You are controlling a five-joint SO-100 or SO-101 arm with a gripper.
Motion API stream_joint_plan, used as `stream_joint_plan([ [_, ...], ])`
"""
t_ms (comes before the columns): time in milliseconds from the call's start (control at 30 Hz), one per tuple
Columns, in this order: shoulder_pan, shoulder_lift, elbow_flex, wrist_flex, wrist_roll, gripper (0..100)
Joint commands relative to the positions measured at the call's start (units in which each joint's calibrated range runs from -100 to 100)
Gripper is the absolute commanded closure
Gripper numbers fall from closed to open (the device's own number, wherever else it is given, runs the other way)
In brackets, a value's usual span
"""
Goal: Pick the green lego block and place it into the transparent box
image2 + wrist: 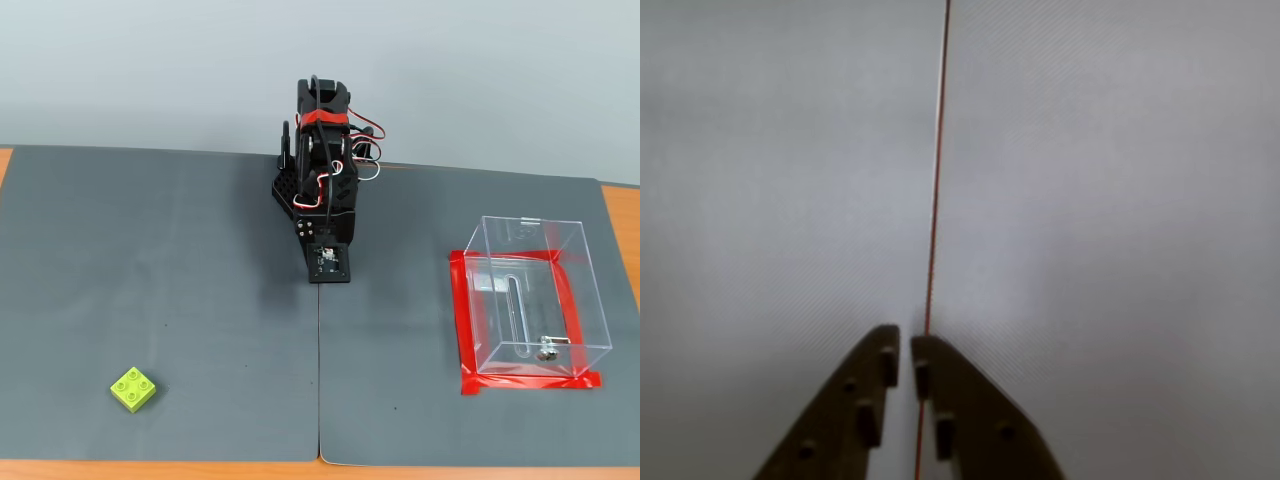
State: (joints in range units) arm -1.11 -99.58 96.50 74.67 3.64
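Note:
The green lego block (133, 389) lies studs up on the grey mat at the front left of the fixed view. The transparent box (530, 295) stands at the right with red tape (466, 330) around its base and a small metal piece (546, 350) inside at the bottom. The black arm (322, 170) is folded at the back centre, far from both. In the wrist view my gripper (905, 348) is shut and empty, its tips almost touching over the mat seam. Neither block nor box shows in the wrist view.
Two grey mats (150, 270) cover the table and meet at a seam (319, 380) running from the arm to the front edge. It shows as a thin orange line (936, 170) in the wrist view. Orange table edge (620, 215) shows at the right.

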Motion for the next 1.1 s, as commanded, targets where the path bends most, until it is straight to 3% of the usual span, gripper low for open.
stream_joint_plan([
  [0,-0.4,0.3,-4.2,0.2,0.2,98],
  [433,-0.3,2.6,-8.8,-0.2,0.1,98],
  [767,1.5,20.9,-19.4,-7.4,0.1,98],
  [1067,10.6,42.2,-33.9,-16.4,-0.3,98],
])
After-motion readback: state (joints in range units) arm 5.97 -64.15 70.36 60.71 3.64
